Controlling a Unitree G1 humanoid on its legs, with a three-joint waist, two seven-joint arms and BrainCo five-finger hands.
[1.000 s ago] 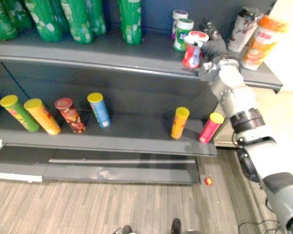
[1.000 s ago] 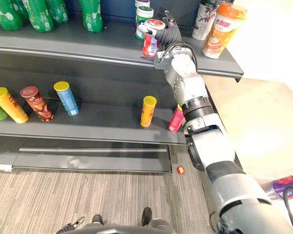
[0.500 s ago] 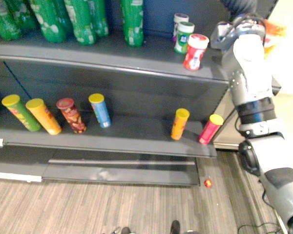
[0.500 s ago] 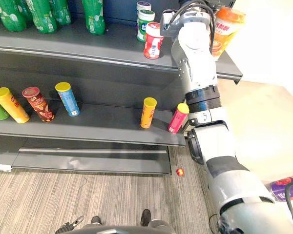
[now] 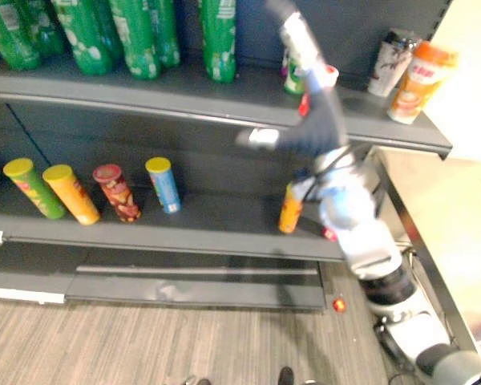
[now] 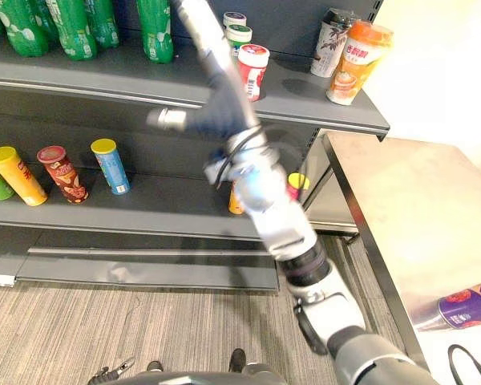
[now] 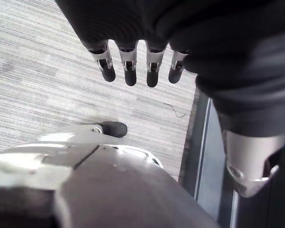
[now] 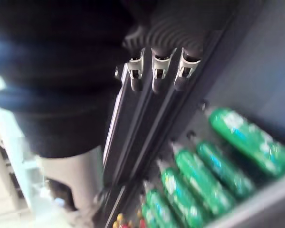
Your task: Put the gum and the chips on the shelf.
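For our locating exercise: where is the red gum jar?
In the right eye view, the gum jar stands on the top shelf, right of centre, beside the green-lidded jar.

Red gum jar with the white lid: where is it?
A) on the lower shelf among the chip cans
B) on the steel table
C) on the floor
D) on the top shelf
D: the red gum jar stands on the top shelf, next to the green-lidded jar.

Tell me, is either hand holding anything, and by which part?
Nothing is held: right hand and left hand are both open and empty; the gum bottle stands on the shelf.
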